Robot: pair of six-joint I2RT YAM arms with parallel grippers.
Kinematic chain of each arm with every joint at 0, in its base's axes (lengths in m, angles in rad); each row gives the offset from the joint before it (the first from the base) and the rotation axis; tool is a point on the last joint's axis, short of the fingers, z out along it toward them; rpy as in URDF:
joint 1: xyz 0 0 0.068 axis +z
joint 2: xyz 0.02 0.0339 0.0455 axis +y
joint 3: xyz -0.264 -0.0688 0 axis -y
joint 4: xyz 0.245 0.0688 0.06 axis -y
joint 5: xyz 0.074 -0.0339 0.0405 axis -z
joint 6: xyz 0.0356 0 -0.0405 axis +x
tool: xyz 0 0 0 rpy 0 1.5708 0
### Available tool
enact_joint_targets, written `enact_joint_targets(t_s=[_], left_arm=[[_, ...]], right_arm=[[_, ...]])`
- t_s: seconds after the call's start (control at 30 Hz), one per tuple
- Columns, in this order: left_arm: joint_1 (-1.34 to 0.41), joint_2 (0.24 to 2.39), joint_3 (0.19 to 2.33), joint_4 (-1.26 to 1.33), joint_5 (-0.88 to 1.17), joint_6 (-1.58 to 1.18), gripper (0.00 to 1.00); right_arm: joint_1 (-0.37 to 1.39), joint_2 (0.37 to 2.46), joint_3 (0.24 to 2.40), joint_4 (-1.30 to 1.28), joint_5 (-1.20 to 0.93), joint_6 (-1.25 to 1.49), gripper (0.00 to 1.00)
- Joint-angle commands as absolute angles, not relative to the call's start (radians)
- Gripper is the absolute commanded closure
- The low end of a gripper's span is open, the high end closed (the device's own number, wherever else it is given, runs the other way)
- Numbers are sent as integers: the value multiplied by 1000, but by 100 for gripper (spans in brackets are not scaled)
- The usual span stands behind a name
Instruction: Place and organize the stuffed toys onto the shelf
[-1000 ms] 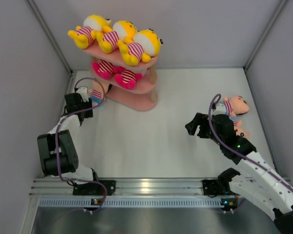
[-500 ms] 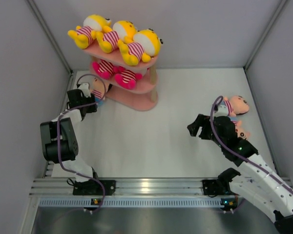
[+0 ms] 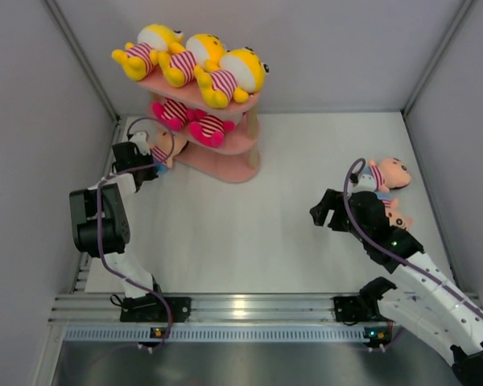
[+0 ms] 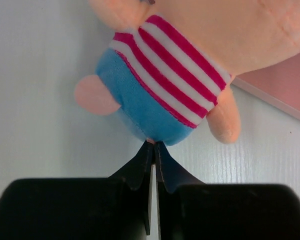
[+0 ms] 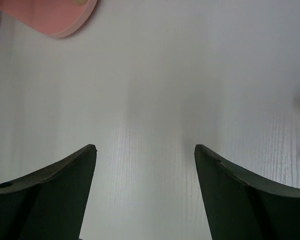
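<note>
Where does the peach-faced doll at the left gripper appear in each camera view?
Top external: peach-faced doll at far left, beside the shelf's bottom board.
Left wrist: upper centre, above the left gripper; bottom board at right edge.
Right wrist: no doll recognisable; bottom board at top left.
Shared landmark: that pink board.

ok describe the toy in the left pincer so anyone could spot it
Find the pink shelf at far left and look by its lowest board's left end. The toy there has a peach face and blue bottom, unlike the yellow toys and pink toys above.
</note>
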State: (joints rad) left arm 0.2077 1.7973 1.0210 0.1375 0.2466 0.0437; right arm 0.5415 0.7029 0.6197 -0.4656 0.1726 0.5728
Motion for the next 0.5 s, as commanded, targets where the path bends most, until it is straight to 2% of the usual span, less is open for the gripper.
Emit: enact_joint_targets(t_s=[0.0,0.47], left_arm=[[206,1790,1072,204,264,25,94],[195,1802,1135,310,345,3,97]], right_arm=[[554,699,646,-471,195,584,20],[555,716,649,-466,190,600,21]])
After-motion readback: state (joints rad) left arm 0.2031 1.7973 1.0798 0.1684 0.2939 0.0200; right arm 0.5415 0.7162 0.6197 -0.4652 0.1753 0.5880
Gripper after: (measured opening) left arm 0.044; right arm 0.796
